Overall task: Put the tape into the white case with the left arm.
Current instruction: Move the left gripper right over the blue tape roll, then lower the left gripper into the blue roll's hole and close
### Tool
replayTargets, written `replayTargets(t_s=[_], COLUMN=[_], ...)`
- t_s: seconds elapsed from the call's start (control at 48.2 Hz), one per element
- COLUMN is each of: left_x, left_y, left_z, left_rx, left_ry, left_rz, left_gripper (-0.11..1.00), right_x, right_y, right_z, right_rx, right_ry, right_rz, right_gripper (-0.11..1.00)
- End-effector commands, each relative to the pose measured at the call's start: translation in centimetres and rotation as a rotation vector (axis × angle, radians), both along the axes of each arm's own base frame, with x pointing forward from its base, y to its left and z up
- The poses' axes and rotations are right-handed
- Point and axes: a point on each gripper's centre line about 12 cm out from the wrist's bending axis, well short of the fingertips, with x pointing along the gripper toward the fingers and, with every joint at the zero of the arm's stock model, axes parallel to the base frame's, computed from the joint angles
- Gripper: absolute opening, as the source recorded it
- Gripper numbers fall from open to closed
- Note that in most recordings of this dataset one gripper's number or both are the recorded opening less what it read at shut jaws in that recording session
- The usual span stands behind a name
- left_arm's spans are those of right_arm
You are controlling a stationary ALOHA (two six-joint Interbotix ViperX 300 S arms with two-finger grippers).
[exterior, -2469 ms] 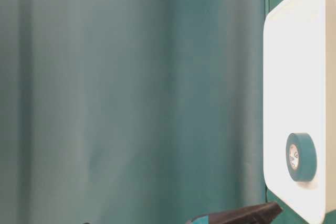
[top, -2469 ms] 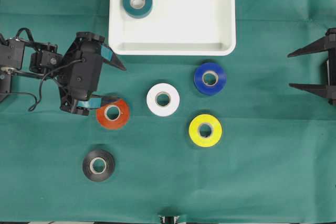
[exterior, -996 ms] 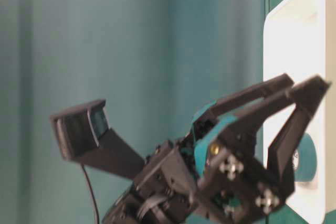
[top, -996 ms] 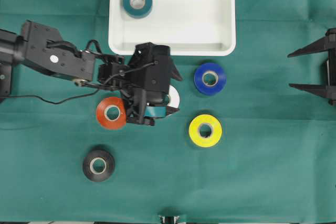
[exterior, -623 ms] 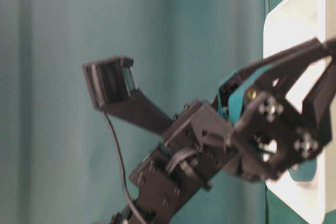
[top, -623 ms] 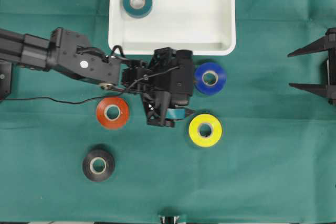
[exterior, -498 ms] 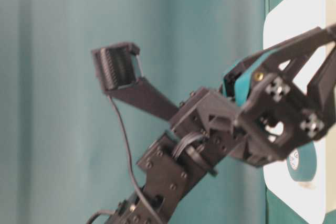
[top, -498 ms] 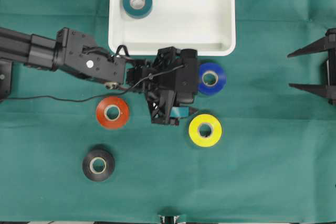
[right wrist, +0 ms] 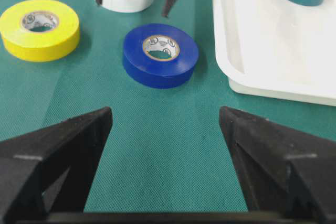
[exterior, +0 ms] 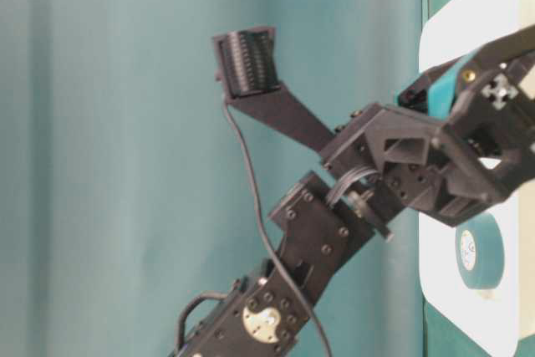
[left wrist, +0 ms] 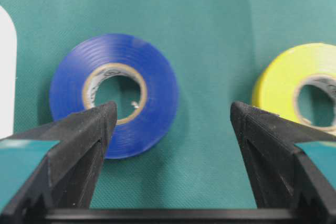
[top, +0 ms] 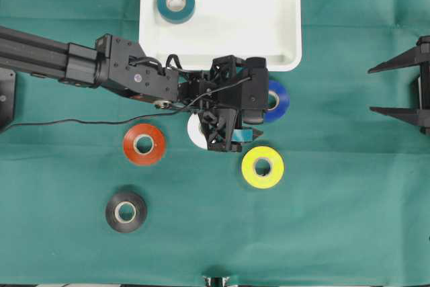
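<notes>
One roll ahead of your spread left gripper (left wrist: pixel 168 129): the blue tape (left wrist: pixel 114 95).
It lies flat beside the case (top: pixel 220 15), left of your centreline, near the left finger (left wrist: pixel 79 140); shift left. Right gripper (right wrist: pixel 165 145) is open, idle.

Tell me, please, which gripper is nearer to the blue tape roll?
Left. The left gripper hangs open right over the blue tape roll; the right gripper sits apart at the table's far edge.
</notes>
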Motion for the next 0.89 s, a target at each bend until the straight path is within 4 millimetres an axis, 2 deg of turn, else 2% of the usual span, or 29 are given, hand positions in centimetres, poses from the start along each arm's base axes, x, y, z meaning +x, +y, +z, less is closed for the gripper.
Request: replayTargets(t_s=[0.0,0.353,0.664,0.872], left_x=[0.8,2.4,2.8,2.8], left_y=[0.3,0.1,0.1,0.2], left_z=[1.4,0.2,-1.3,-1.3], left_rx=[0.001,0.001,0.003,0.004], left_ry=[-0.041,-0.037,-0.005,-0.005], left_rz=[0.004,0.003,0.001,0.002], left_gripper=[0.88,0.88,0.88,0.79], right_x=[0.2,0.2,0.2,0.2], right_y=[0.0,0.0,0.0,0.0], right_z=[0.5,0.5,0.4,0.4], right_rx=[0.000,0.000,0.000,0.000], right_ry=[-0.015,-0.015,-0.014,-0.014], right_rz=[-0.001,-0.001,-0.001,-0.001], right_gripper=[0.86,0.86,0.86,0.86])
